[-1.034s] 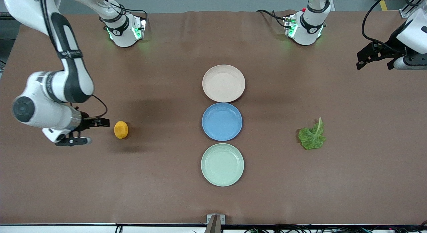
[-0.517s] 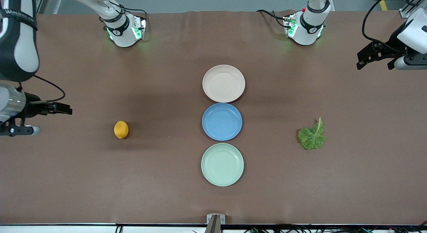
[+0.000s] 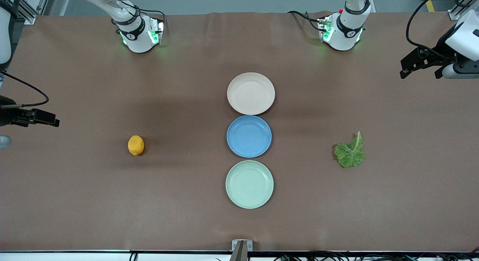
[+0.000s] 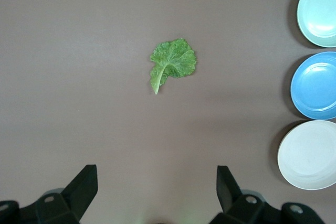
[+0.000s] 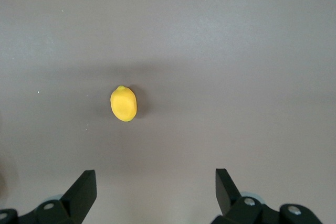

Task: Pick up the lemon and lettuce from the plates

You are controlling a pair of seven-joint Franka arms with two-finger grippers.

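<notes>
counting from the camera's edge: three round plates in a row, mint green plate (image 3: pixel 249 184) nearest, blue plate (image 3: pixel 249 136) next, beige-pink plate (image 3: pixel 250 93) farthest, all bare. one orange-yellow oval lemon (image 3: pixel 136 145) lies on the brown bench (image 3: pixel 112 201) toward the right arm's end; one crinkled green lettuce (image 3: pixel 350 152) leaf toward the left arm's. right gripper (image 5: pixel 155 190) and left gripper (image 4: pixel 156 184) hang released above them.

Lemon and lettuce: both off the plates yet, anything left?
Done: lemon and lettuce lie on the bare table; the beige plate and mint plate are empty. In hand: nothing; right pincer and left pincer are open. Nothing visibly left.
</notes>
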